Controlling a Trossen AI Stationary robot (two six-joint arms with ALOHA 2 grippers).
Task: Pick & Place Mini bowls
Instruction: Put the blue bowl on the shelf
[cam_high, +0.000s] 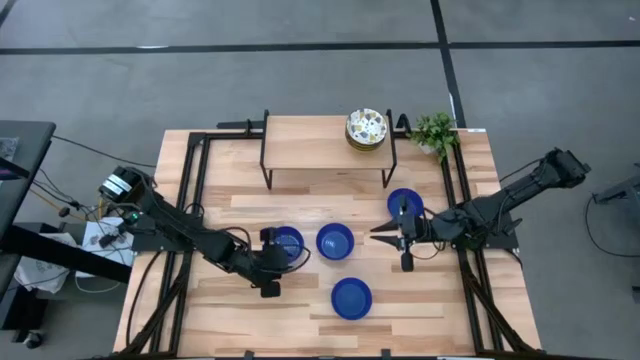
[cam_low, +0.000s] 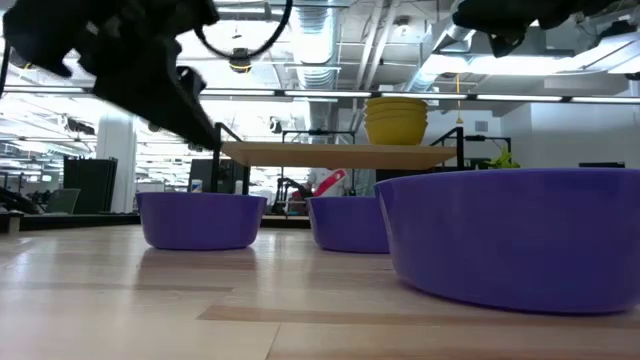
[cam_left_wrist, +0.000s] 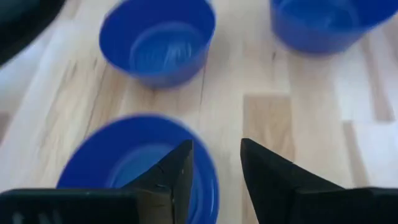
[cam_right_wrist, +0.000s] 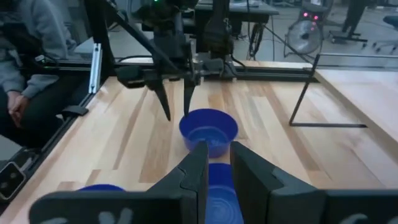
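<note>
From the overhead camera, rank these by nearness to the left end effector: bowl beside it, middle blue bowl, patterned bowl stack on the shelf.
1. Blue bowl beside the left end effector: bowl right at its fingers.
2. Middle blue bowl: next over, table centre.
3. Patterned bowl stack: on the shelf, far edge.

**Both arms reaching inward, grippers facing each other**

Left arm stretched in from the left edge, elbow bent, wrist angled toward the middle. Left gripper (cam_high: 290, 247) with fingers (cam_left_wrist: 176, 176) parted, a clear gap between the two dark tips, seen head-on from the opposite wrist (cam_right_wrist: 176, 99) as two prongs pointing downward. Right arm extended from the right edge, forearm near level, wrist aimed at the opposing gripper. Right gripper (cam_high: 378, 231) with fingers (cam_right_wrist: 198, 167) close together, only a narrow slit between them, nothing visibly held.
</note>
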